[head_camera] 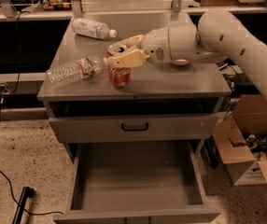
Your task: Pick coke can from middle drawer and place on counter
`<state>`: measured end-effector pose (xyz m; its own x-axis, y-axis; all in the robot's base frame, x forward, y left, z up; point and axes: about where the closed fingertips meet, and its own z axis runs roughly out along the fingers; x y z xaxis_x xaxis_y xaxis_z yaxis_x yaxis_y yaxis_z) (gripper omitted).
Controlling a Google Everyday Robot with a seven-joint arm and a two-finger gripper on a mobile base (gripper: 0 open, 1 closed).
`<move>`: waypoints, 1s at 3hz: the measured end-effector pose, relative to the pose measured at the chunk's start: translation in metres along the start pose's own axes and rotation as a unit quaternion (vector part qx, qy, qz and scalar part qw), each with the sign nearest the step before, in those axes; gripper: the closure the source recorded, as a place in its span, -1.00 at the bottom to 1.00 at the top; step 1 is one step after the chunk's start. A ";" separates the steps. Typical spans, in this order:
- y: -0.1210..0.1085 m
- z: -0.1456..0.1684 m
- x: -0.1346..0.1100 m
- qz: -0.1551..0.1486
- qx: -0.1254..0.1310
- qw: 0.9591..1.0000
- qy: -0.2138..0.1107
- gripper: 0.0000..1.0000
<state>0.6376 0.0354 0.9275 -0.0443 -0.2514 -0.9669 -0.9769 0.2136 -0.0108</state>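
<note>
Coke can [119,74] stands upright, long axis vertical, top up, on tabletop [180,80] near edge, gripper [115,52] fingers opening at its upper part.

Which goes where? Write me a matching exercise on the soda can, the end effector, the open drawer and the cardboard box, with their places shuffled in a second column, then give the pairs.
Things:
1. soda can
2. end effector
3. open drawer
4. cardboard box

Places:
A. on the floor, far right
B. at the soda can's top
C. on the counter, beside a lying bottle
D. pulled out, under the shut drawer

Pairs: 1-C, 2-B, 3-D, 4-A
</note>
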 end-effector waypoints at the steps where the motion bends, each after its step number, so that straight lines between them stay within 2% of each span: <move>1: 0.001 0.002 0.000 0.000 -0.002 1.000 0.000 -1.00; 2: 0.001 0.002 0.000 0.000 -0.002 1.000 0.000 -1.00; 3: 0.002 0.000 -0.006 -0.009 -0.012 1.000 -0.020 -1.00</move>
<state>0.6357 0.0370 0.9331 -0.0198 -0.2172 -0.9759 -0.9822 0.1866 -0.0216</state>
